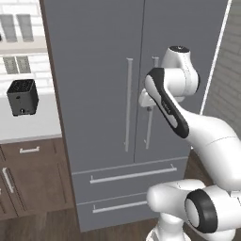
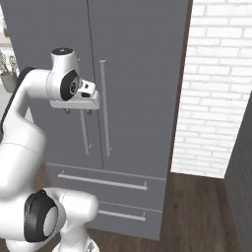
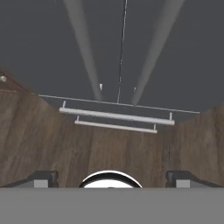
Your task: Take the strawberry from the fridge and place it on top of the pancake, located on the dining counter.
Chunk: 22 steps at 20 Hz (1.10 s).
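the gripper (image 2: 78, 111) hangs spread and empty just in front of the shut fridge (image 1: 103, 42), fingers pointing down near the door handles (image 1: 128, 103). the strawberry is presumably inside. risk: downward fingers glance off a handle.

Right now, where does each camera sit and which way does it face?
Left base view: behind the arm, left side, facing the closed fridge; arm rises lower right.
Right base view: behind, right side, same fridge; arm lower left, gripper near the door handles.
Hand view: looks down the doors; open fingertips at bottom.
Shared: fridge.
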Motion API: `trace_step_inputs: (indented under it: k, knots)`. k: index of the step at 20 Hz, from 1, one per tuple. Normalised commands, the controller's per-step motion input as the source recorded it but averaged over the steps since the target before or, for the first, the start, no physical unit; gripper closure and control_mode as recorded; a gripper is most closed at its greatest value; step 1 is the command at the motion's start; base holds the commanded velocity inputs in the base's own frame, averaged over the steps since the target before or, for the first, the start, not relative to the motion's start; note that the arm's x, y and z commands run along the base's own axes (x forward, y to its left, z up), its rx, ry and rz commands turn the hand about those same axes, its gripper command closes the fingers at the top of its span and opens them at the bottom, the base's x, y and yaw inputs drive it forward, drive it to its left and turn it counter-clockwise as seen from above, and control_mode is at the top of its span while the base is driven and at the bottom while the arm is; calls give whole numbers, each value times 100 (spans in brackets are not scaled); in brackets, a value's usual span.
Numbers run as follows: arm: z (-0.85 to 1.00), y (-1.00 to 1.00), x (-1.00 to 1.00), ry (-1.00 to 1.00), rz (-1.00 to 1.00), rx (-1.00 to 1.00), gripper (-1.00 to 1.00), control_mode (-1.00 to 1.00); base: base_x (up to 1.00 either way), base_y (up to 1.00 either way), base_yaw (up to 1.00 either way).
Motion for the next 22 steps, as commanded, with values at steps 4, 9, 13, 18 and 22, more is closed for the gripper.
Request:
trace_step_inputs:
  k: [4, 9, 13, 18, 22]
  knots:
    - [0, 0, 0, 0, 0, 0, -100, 100, -59, 0, -3]
    - [0, 0, 0, 0, 0, 0, -100, 100, -37, 0, -3]
    - [0, 0, 0, 0, 0, 0, -100, -100, -1, 0, 0]
    - [0, 0, 20, -24, 0, 0, -100, -100, 0, 0, 0]
    - [0, -17, 42, -49, 0, 0, -100, -100, 0, 0, 0]
